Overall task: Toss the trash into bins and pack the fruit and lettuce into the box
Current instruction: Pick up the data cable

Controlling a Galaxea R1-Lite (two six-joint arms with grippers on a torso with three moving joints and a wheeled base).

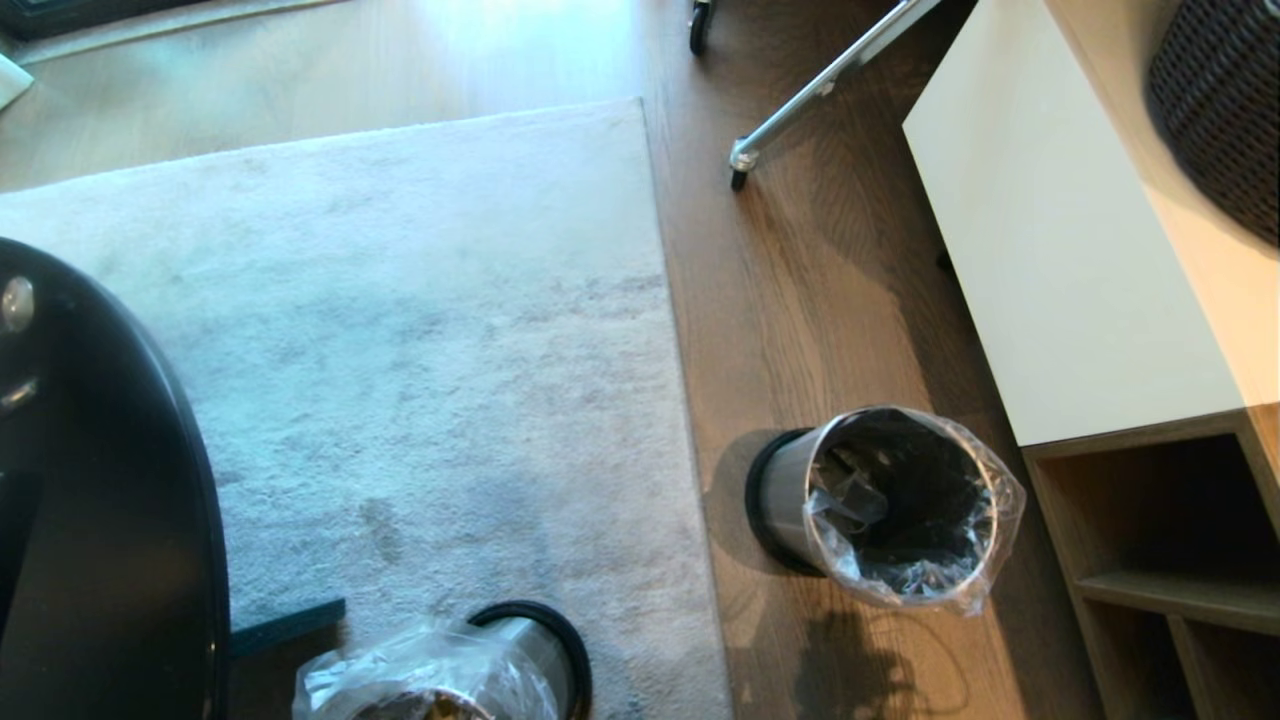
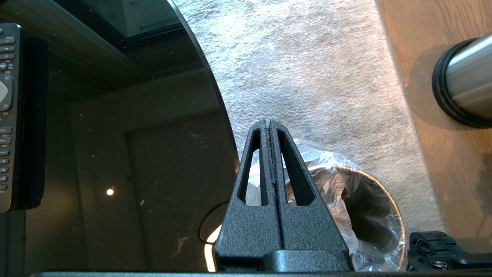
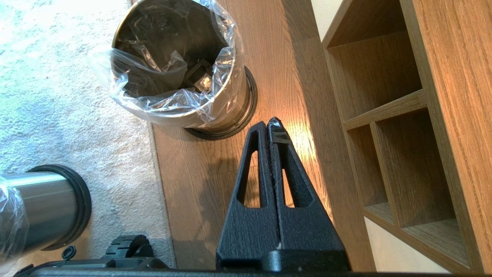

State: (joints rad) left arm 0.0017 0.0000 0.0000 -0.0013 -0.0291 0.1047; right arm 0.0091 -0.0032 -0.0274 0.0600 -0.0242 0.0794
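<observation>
Two brushed-steel bins stood on the floor. One bin (image 1: 880,500) sat on the wooden floor (image 1: 830,300) just off the edge of the pale rug (image 1: 430,330), close to the wooden shelf unit (image 1: 1170,560); its clear liner bag (image 1: 990,530) was folded over the rim and the inside looked dark. The other bin (image 1: 500,665) stood on the rug near the curved edge of the black glass tabletop (image 1: 110,520), with its liner, part of its steel side and its black base ring visible in the head view. Neither arm appeared in the head view. In the left wrist view the left gripper (image 2: 268,124) hung above the second bin, its fingers pressed together with nothing between them; a remote control (image 2: 8,115) lay on the glass tabletop to one side. In the right wrist view the right gripper (image 3: 269,125) was likewise pressed together and empty, held over the wooden floor between the first bin and the shelf unit. Both bins had something inside, but no fruit, lettuce or box could be seen in any view.
</observation>
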